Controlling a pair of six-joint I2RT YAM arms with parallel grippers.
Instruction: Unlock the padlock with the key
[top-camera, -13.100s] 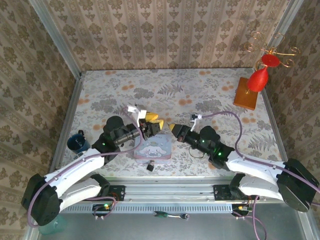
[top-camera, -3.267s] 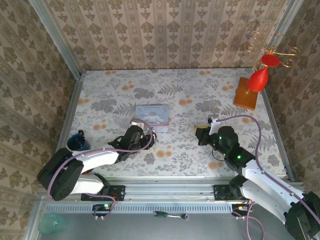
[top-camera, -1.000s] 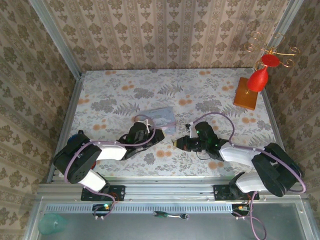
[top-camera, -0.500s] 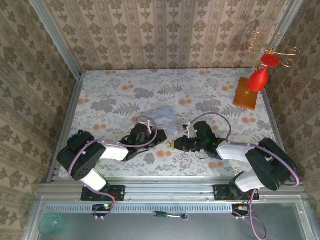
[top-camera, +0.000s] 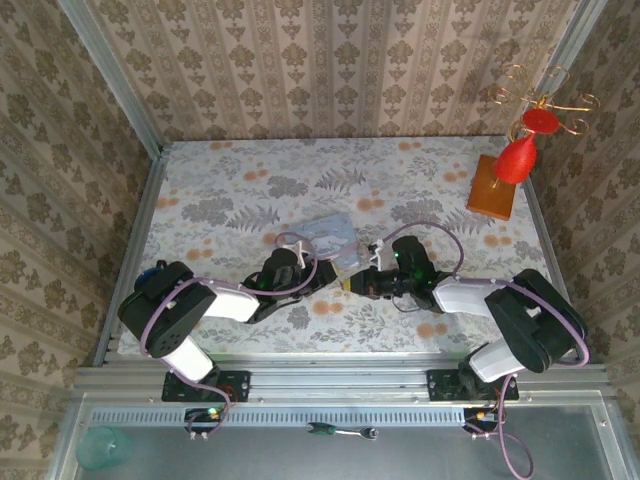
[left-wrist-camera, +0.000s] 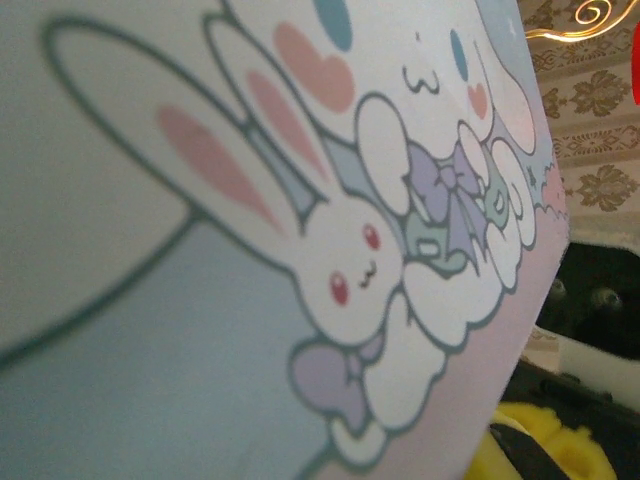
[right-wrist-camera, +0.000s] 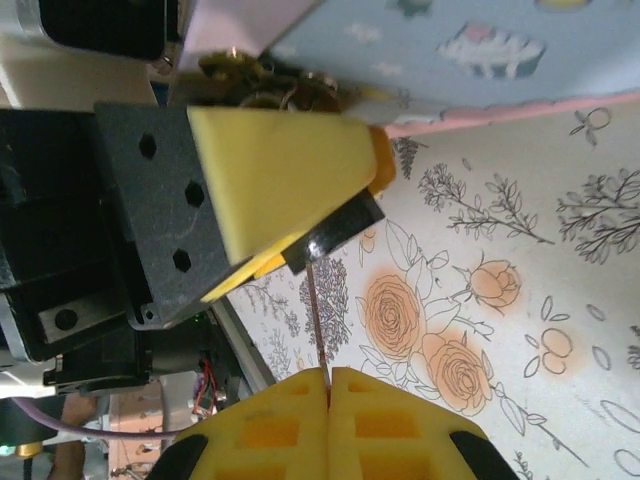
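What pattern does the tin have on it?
Tin: pale blue, white cartoon animals, pink edge; left wrist view.

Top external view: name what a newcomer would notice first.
The left gripper and right gripper meet nose to nose at mid-table beside the tilted cartoon tin. The right gripper pinches the thin key. A red ornament stands on a wooden block in the far right corner.

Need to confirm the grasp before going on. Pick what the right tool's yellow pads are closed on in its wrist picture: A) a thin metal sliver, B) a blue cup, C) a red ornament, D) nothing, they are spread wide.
A: the right tool has its pads pressed together on the key, a thin sliver sticking out toward the tin.
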